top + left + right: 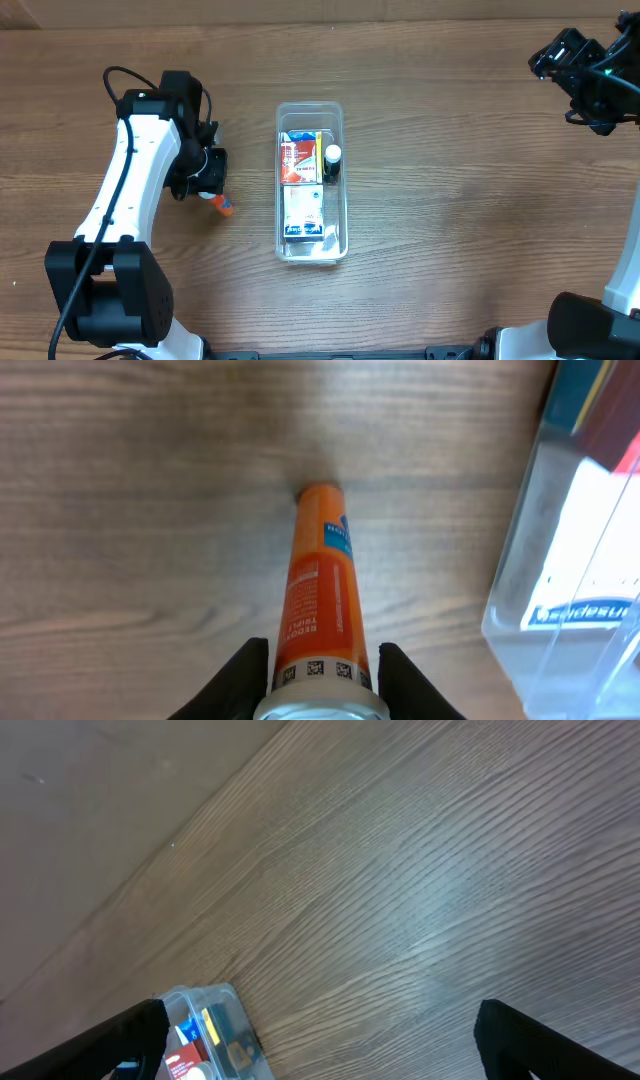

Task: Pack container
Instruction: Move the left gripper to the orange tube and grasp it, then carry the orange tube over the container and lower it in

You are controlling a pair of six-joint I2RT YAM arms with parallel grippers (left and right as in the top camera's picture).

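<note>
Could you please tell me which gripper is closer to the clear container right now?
Left. The left gripper, gripping an orange tube, sits just left of the container; the right gripper hangs open far off to its right.

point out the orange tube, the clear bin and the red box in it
orange tube [320, 595]: left wrist view, middle of its body
clear bin [312, 259]: overhead view, near end rim
red box [298, 157]: overhead view, centre of its top face

Left arm [140, 175] and right arm [628, 270] are built from white shells with chunky black joints; a black cable [119, 180] is run along the left one, and black fingers [240, 682] are fitted.
</note>
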